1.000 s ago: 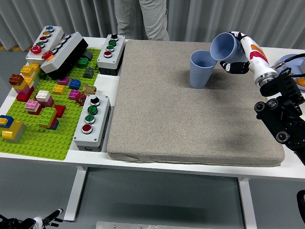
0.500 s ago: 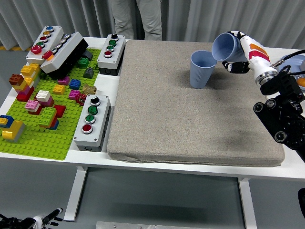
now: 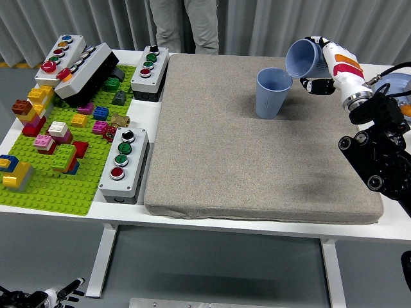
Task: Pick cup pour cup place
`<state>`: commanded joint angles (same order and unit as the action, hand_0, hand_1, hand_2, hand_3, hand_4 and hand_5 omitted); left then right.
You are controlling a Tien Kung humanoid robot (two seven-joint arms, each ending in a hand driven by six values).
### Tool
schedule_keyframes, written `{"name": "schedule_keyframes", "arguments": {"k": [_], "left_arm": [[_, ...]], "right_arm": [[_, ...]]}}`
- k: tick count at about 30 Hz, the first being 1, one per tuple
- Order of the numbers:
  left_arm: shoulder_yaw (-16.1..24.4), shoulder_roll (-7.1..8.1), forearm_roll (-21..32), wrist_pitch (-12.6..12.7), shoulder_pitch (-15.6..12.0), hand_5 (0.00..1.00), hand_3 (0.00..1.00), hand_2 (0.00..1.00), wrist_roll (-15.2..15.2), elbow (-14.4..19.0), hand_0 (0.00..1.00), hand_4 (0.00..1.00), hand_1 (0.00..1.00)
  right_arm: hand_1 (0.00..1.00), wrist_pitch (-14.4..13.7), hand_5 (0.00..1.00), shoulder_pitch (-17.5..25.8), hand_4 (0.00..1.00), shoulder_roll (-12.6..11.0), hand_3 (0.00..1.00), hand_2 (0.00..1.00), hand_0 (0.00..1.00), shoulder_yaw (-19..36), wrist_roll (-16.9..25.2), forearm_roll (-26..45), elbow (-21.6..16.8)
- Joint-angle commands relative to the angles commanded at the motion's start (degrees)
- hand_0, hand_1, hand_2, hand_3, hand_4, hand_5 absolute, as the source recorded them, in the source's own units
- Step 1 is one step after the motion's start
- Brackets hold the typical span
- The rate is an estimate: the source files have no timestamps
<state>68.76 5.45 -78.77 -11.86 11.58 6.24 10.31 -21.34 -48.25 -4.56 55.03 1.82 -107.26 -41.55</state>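
Head view: a white table [image 3: 192, 215] carries a grey-brown fabric mat [image 3: 257, 147] over its middle and right part. To the left of the mat lies a green building-brick baseplate [image 3: 58, 183] strewn with coloured bricks [image 3: 54, 138], with four grey push-button boxes around it: one [image 3: 124, 163] at the mat's near left edge, one [image 3: 149, 72] at its far left corner, and two more [image 3: 76, 64] at the far left of the table. Grey pleated curtains [image 3: 308, 25] close off the far side of the room, and a person's legs [image 3: 183, 25] in light trousers stand just beyond the table's far edge.

The right hand [image 3: 318, 67] comes in from the right at the mat's far right part, its fingers curled around a pale blue held cup [image 3: 303, 58]. Against the frame of half a second ago, that cup sits slightly higher and a little further right, with its mouth tipped a touch more steeply; the standing cup [image 3: 272, 93] has not shifted. The person's legs also stand where they stood.

The held cup's long axis lies tilted, base up and to the right, mouth down and to the left, aimed at the open top of the standing cup just beside and below it. The standing cup rests upright on the mat, mouth upward. Whether the two rims touch I cannot tell.
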Motion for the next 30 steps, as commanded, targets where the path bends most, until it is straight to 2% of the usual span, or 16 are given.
{"name": "schedule_keyframes", "arguments": {"k": [30], "left_arm": [[0.8,0.14,-0.7,0.0,-0.2,0.998,0.791,0.899,0.2,0.0,0.841,0.600,0.853]], "right_arm": [[0.661,-1.6,0.027,-0.9,0.670,0.3,0.575,0.538,0.798,-3.6,-2.3,-2.3,-0.1]]}}
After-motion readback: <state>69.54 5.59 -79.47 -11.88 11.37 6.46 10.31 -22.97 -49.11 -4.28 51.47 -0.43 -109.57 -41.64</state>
